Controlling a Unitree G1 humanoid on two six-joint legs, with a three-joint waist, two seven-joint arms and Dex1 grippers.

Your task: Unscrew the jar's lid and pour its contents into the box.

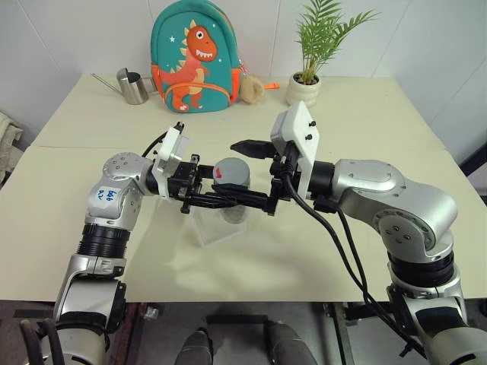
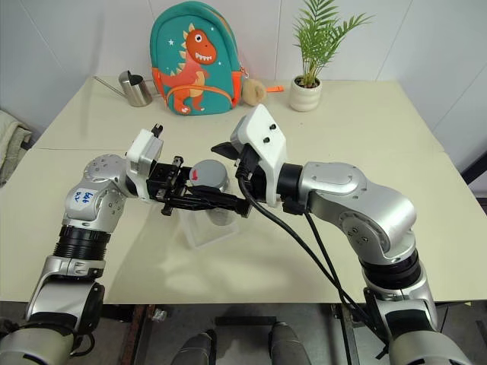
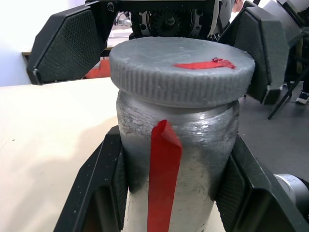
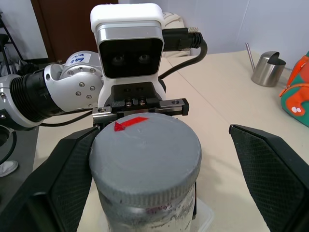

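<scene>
Left hand (image 1: pixel 199 192) clamped on the upright jar (image 1: pixel 232 199) at frame centre, lid (image 1: pixel 230 172) uppermost; right hand (image 1: pixel 255 176) spread wide, fingers flanking the lid untouching.

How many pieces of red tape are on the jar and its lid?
2. One short strip lies on top of the lid; a longer strip runs down the wall of the jar, loose at its upper end. Others may be hidden on the far side.
</scene>
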